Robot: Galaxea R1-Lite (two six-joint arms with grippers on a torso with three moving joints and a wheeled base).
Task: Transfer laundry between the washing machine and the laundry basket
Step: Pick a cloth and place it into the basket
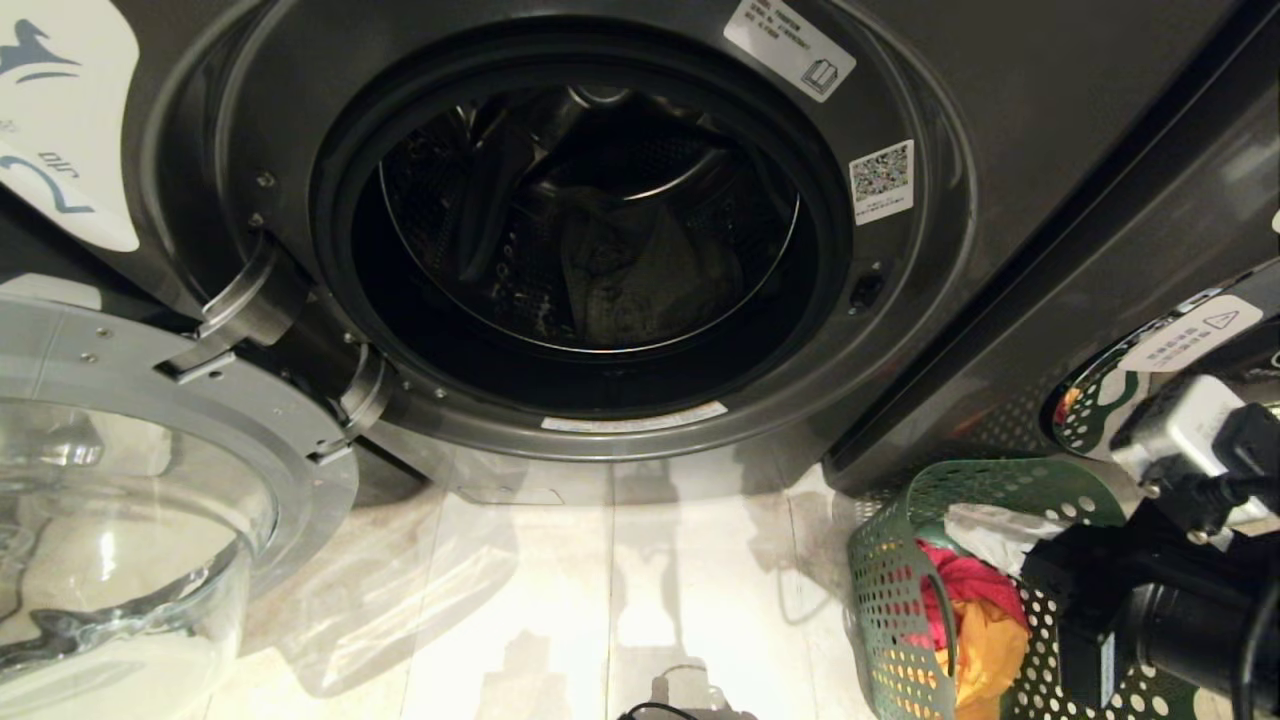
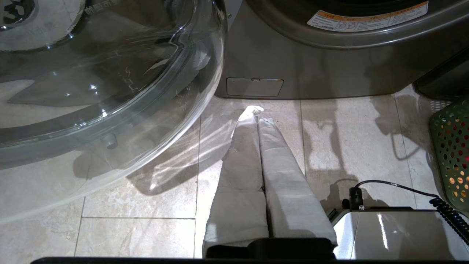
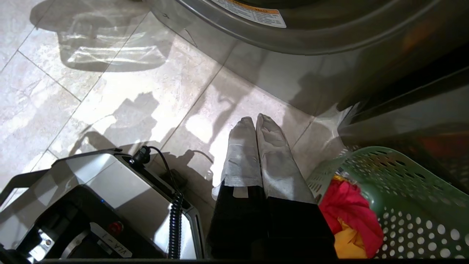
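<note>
**Door open, basket loaded, both grippers closed on nothing**

Pale floor tiles run up to the washing machine, whose glass door hangs swung open on my left. Deep in the drum I see a grey-green garment. My right gripper hovers over the tiles just beside the laundry basket — fingers pressed together, empty. A red garment and a yellow-orange garment lie inside that basket. My left gripper sits low near the machine's base, fingers together too — empty.
</note>
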